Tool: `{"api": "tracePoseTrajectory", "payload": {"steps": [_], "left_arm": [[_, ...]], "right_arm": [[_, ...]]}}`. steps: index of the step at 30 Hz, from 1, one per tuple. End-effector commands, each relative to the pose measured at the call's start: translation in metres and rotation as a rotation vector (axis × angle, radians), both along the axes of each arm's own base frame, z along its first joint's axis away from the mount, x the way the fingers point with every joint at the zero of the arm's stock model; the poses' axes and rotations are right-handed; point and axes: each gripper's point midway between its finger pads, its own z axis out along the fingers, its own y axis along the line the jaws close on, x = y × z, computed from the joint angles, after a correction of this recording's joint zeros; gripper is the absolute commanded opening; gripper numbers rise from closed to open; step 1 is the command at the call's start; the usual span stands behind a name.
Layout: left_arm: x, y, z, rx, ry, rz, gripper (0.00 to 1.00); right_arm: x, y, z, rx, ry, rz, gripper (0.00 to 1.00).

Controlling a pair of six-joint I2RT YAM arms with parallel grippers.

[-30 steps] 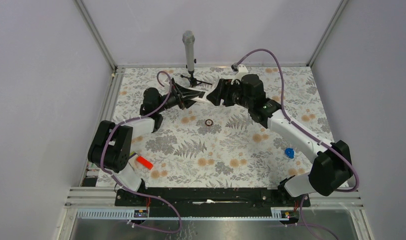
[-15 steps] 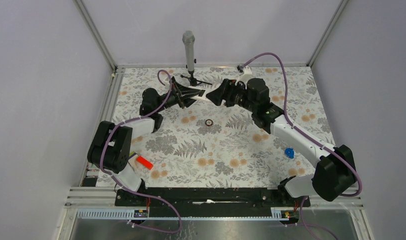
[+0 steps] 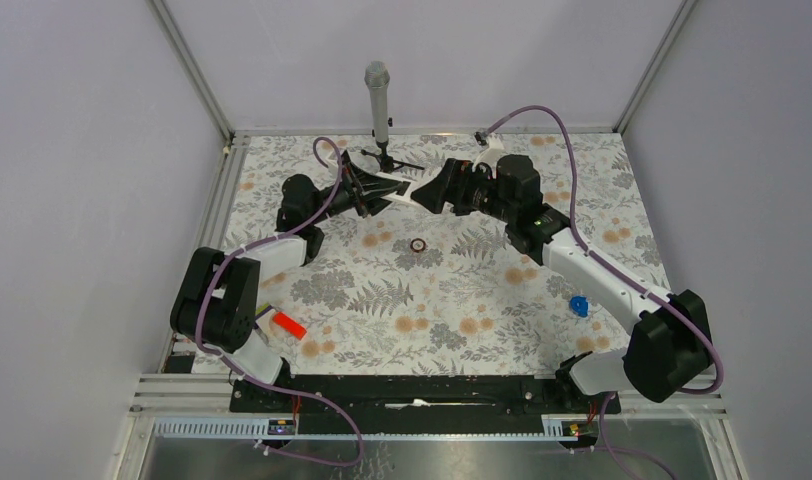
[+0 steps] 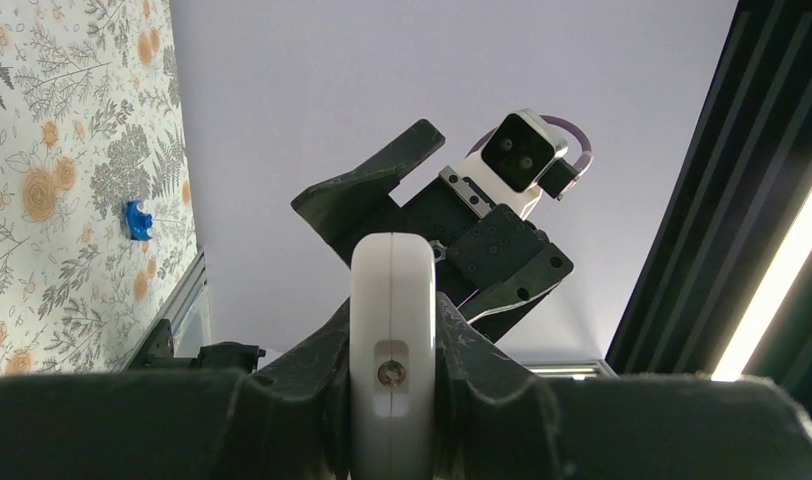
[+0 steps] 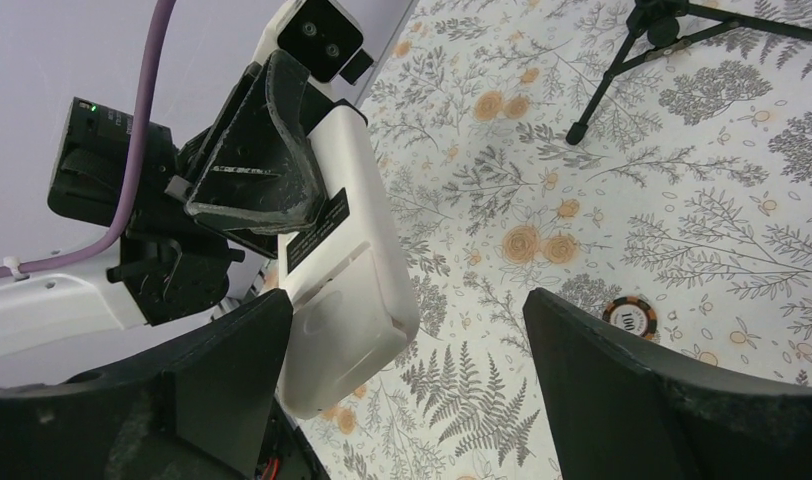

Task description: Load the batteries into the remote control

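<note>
Above the table's (image 3: 432,300) far half, the left gripper (image 3: 370,190) clamps one end of the remote control (image 5: 347,260), its long axis aimed at the right gripper (image 3: 434,192), which gapes wide and empty at the free end; no batteries show.

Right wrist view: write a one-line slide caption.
Left claw shut on the white remote control, its free end facing the open right claw, above the floral table.

One remote control (image 5: 352,250), one microphone (image 3: 378,85), one chip (image 5: 630,318)
</note>
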Motion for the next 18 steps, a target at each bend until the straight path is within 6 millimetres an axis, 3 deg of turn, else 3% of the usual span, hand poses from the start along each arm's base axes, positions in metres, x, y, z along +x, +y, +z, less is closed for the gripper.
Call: {"api": "tracePoseTrajectory", "payload": {"steps": [1, 13, 18], "left_arm": [[-0.004, 0.008, 0.064, -0.07, -0.203, 0.047, 0.0], [-0.004, 0.008, 0.06, -0.065, -0.201, 0.043, 0.0], [-0.003, 0.007, 0.058, -0.057, -0.199, 0.043, 0.0]], "right_arm": [[-0.018, 0.003, -0.001, 0.012, 0.035, 0.079, 0.94], [-0.016, -0.001, 0.028, 0.163, -0.007, 0.092, 0.96], [-0.015, 0.002, 0.031, 0.191, 0.014, 0.099, 0.97]]}}
